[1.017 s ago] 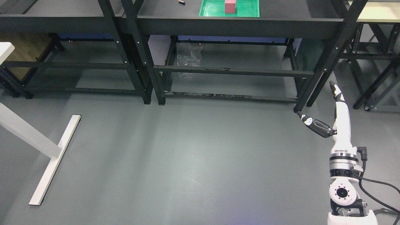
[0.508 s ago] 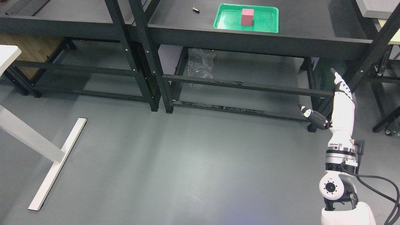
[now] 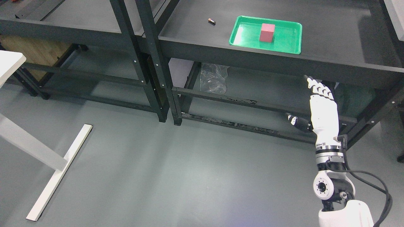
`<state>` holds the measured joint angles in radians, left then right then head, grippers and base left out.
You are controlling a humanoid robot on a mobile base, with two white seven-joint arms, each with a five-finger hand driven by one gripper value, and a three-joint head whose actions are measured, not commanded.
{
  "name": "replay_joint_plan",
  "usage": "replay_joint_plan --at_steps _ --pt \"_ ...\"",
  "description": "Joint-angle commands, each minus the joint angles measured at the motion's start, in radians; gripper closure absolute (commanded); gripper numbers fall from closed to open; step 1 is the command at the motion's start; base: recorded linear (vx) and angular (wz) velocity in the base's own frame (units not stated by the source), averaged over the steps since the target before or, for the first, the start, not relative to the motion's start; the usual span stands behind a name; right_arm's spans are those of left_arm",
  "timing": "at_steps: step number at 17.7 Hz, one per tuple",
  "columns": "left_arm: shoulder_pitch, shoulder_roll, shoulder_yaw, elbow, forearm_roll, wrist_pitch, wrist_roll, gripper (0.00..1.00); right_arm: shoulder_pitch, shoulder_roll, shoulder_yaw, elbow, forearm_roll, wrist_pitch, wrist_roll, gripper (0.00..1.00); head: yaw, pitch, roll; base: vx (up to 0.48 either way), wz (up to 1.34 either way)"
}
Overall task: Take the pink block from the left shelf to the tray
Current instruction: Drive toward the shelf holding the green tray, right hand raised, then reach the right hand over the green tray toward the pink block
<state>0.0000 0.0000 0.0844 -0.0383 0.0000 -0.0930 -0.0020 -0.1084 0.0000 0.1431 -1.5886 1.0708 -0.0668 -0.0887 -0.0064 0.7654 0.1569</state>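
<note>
- I find the pink block point(image 3: 267, 32) standing upright inside the green tray point(image 3: 284, 44), toward the tray's middle, untouched by any hand.
- The tray sits flat on the black shelf point(image 3: 331, 34) to the right of the dark upright post point(image 3: 154, 60).
- A small dark cylinder point(image 3: 211, 21), possibly a battery, lies on the same shelf just left of the tray, apart from it.
- My right hand point(image 3: 320, 104) is raised below the shelf's front edge, fingers point(image 3: 318, 88) extended and held straight, thumb point(image 3: 298, 123) splayed to the left; it grips nothing.
- A crumpled clear plastic bag point(image 3: 214, 78) rests under the shelf.
- A white table leg point(image 3: 53, 176) stands on the grey floor at lower left.
</note>
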Motion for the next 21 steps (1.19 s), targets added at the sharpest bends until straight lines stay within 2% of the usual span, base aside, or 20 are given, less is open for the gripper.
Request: replay_joint_plan --at_steps 1,11,19,21 --pt "-0.011 0.017 0.000 0.000 -0.002 -0.001 0.000 0.00 -0.023 -0.017 0.043 -0.021 0.595 -0.014 0.081 0.00 0.0000 0.000 0.000 0.249 0.11" --pt "-0.011 0.017 0.000 0.000 -0.002 -0.001 0.000 0.00 -0.051 -0.017 0.046 -0.016 0.594 0.015 0.072 0.00 0.0000 0.000 0.000 0.261 0.04" --pt "-0.011 0.017 0.000 0.000 -0.002 -0.001 0.000 0.00 -0.065 -0.017 0.044 -0.010 0.514 0.021 0.073 0.00 0.0000 0.000 0.000 0.246 0.02" --pt "-0.011 0.017 0.000 0.000 -0.002 -0.001 0.000 0.00 -0.079 -0.017 0.043 -0.002 0.451 0.021 0.076 0.00 0.0000 0.000 0.000 0.230 0.02"
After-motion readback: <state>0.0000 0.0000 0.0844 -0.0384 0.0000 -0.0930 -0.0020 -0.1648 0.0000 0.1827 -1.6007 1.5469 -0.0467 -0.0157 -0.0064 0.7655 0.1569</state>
